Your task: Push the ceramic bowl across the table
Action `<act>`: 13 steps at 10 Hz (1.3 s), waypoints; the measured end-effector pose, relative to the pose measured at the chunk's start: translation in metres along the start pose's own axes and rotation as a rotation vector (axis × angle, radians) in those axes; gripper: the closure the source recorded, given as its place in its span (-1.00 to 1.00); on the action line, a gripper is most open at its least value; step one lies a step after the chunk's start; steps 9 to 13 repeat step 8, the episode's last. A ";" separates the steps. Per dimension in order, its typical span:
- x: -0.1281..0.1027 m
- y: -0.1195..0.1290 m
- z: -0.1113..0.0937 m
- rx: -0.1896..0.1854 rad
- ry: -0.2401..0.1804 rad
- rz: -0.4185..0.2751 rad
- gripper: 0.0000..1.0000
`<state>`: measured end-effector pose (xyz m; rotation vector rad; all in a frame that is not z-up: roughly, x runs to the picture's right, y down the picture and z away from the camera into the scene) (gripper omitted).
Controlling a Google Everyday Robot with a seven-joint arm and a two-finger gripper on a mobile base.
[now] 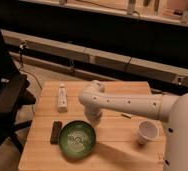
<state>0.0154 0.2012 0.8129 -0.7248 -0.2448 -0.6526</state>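
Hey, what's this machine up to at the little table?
A white robot arm reaches over a small wooden table from the right. Its gripper points down just behind the far rim of a green ceramic bowl, apparently placed to push it; whether they touch is unclear. A white cup, a pale bottle and a small dark object also sit on the table.

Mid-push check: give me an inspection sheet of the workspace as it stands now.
Surface: light plank table.
Job's things: green bowl, upright, front left.
Clutter: white cup at right; white bottle lying back left; black block beside the bowl's left.
Grippers: claw pointing down just behind the bowl's far rim; contact unclear.
Cables: one cable trailing at left, beyond the table.
Surroundings: black chair at left; pale ledge behind.
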 end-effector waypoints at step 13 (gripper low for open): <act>-0.004 -0.005 0.000 0.010 -0.003 -0.024 1.00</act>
